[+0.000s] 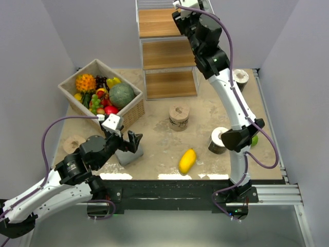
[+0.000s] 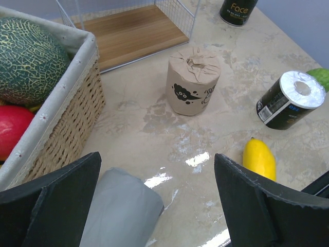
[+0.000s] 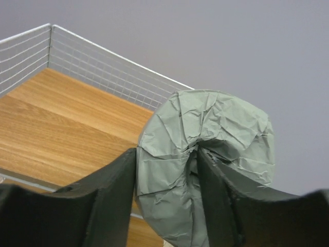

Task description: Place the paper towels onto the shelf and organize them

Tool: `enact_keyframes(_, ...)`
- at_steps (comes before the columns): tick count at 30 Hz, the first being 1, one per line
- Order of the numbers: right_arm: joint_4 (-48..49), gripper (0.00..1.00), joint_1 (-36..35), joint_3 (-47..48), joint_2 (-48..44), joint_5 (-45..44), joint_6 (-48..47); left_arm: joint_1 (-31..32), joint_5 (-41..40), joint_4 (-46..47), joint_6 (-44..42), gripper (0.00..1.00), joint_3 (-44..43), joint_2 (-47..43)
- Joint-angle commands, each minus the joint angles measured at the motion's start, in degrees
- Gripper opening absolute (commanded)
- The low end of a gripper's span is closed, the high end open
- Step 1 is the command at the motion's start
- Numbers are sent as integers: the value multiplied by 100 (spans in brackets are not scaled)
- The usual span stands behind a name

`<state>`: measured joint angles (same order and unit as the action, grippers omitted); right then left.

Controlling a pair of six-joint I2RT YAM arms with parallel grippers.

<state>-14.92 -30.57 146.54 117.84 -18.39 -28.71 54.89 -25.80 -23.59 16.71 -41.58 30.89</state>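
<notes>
My right gripper (image 3: 167,157) is opening on a grey paper towel roll (image 3: 216,134), one finger in its hollow core, above the shelf's top wooden board (image 3: 61,128). My left gripper (image 2: 157,162) is open high over the table, above a second grey roll (image 2: 121,208). A tan printed roll (image 2: 193,82) stands mid-table, and another tan roll (image 1: 73,143) is at the left. One dark roll (image 2: 290,98) lies at the right, and another (image 1: 239,78) stands by the shelf (image 1: 167,51).
A wicker basket (image 1: 131,110) of fruit stands at the back left, close to my left gripper. A yellow mango (image 1: 187,160) lies near the front edge. A green fruit (image 2: 321,77) sits to the right of the dark roll. The right arm (image 1: 226,87) stretches over the table's right side.
</notes>
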Motion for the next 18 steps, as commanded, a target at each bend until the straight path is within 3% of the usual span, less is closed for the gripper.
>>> enact_keyframes(1,612,57,182,454,-33,213,234,30,-48,197,-89,97,10,39)
enact_keyframes(18,903,73,367,665,72,697,463,30,-65,189,-89,97,10,48)
